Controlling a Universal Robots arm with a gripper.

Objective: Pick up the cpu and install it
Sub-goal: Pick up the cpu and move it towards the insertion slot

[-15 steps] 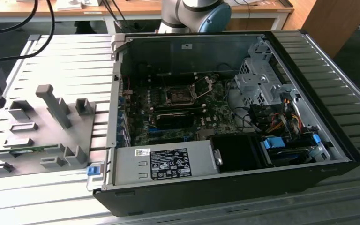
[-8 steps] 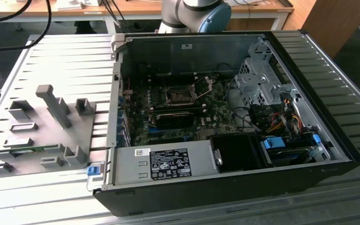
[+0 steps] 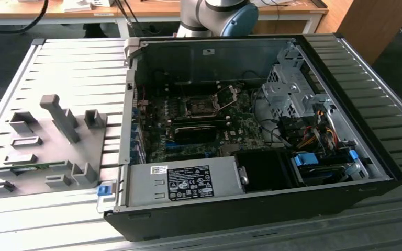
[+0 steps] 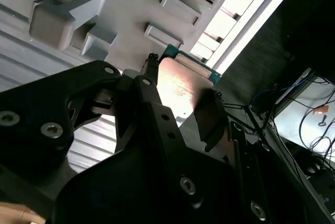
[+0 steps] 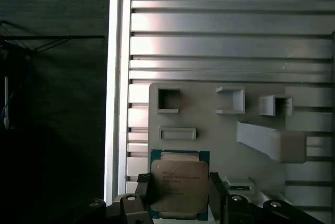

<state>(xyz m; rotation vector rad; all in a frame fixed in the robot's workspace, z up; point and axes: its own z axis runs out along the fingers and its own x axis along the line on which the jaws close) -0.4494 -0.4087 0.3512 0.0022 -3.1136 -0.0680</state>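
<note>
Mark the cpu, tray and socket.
cpu [image 5: 179, 185], first wrist view, middle of its metal top.
tray [image 5: 201, 122], first wrist view, bare flat surface between pockets.
socket [image 3: 202, 107], exterior view, centre of the dark square.

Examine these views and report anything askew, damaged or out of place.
Nothing stands out. The cpu sits square in the claw, with the grey tray behind it. In the exterior view the socket frame appears raised, ready to receive a chip.

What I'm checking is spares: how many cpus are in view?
1. The cpu is held in the gripper in both wrist views, with the grey tray behind it. Others may be hidden in the tray's pockets or the computer case.
</note>
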